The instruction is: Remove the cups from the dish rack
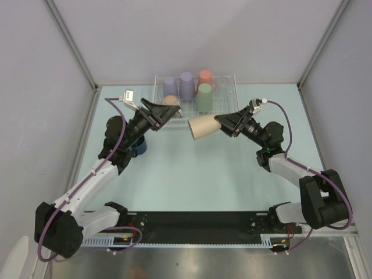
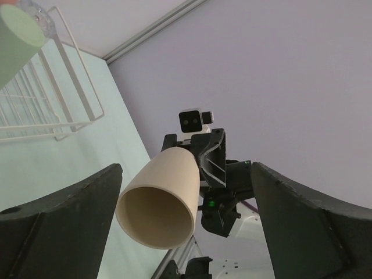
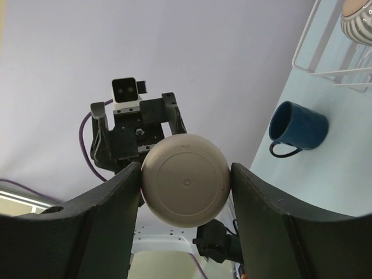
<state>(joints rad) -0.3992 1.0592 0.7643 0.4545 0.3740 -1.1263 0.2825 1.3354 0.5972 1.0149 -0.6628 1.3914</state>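
Observation:
The white wire dish rack (image 1: 228, 100) stands at the back centre. It holds two lavender cups (image 1: 186, 84), a salmon pink cup (image 1: 205, 77), a pale green cup (image 1: 204, 96) and a ribbed beige-white cup (image 1: 170, 100). My right gripper (image 1: 221, 124) is shut on the tan cup (image 1: 203, 127) and holds it on its side in the air just in front of the rack, mouth toward the left arm. My left gripper (image 1: 172, 114) is open and empty, facing that mouth (image 2: 156, 216) a short way off. The dark navy mug (image 1: 138, 146) stands on the table under the left arm.
The right wrist view shows the tan cup's base (image 3: 185, 181) between my fingers, the navy mug (image 3: 298, 127) on the table and the rack's corner (image 3: 325, 68) with the ribbed cup (image 3: 357, 18). The left wrist view shows the rack's end (image 2: 75, 93) and the green cup (image 2: 17, 40).

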